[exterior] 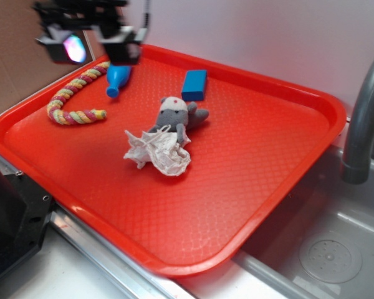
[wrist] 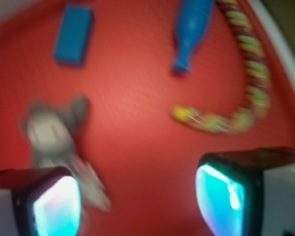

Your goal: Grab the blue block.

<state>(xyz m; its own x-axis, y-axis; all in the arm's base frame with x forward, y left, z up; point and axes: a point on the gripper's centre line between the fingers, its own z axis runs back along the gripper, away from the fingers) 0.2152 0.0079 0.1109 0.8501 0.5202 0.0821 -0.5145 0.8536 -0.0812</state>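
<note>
One red tray (exterior: 262, 162) filled most of both views, set beside a grey sink (exterior: 336, 249) with a curved faucet (exterior: 361, 118). My gripper (exterior: 93, 38) hung above the tray's far left corner, fingers (wrist: 56, 206) spread wide with nothing between them, pads glowing cyan in the blurred wrist view. A twisted rope (exterior: 71, 96) curved along the left side. A crumpled white paper (exterior: 157, 151) lay mid-tray, touching the grey plush toy (exterior: 174, 115) behind it. A blue bottle-shaped pin (exterior: 117, 79) lay partly under my gripper, just beside the rope. The blue block (exterior: 194, 85) sat flat near the far rim, behind the plush, well apart from my fingers.
</note>
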